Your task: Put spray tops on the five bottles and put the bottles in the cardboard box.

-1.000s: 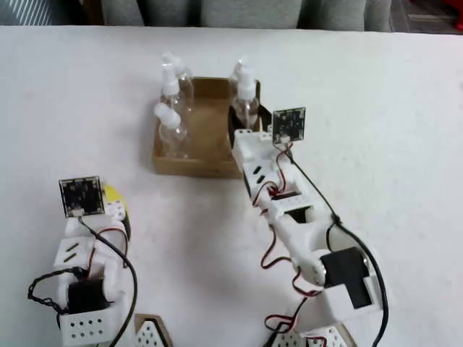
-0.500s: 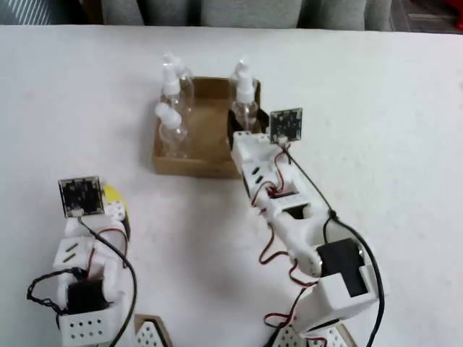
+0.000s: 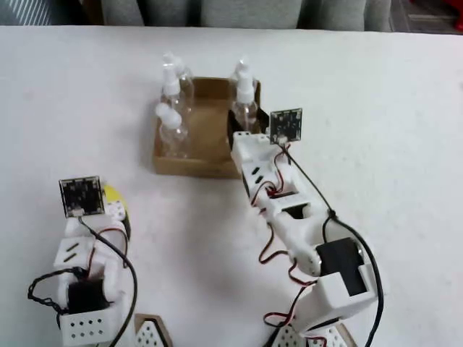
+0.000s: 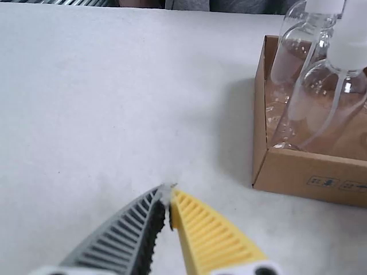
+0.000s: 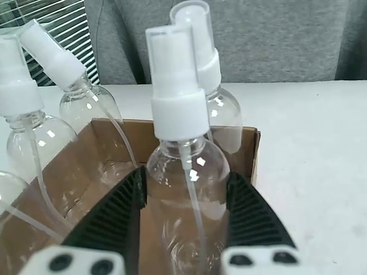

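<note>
A white table [image 3: 376, 87] lay under both my arms, with a grey fabric backdrop [image 5: 275, 40] beyond its far edge. Toward the far middle of the table sat a shallow brown cardboard box [image 3: 195, 168], open at the top. My right pincer [image 5: 184, 183] reached into the right side of the box, and its two black ribbed jaws pressed on either side of a clear round plastic bottle with a white spray top [image 5: 183, 152]. That bottle stood upright inside the box, close to its right wall, with its thin dip tube showing through the clear body. Four other clear bottles [image 3: 168, 129] also stood in the box, each capped with a white spray top: one just behind the bottle I gripped, and three along the left side. My left pincer [image 4: 167, 199] rested low over bare table near the front left, well apart from the box. Its grey finger and yellow finger were pressed together at the tips and gripped nothing. From my left wrist, the near corner of the box showed beyond those tips.
</note>
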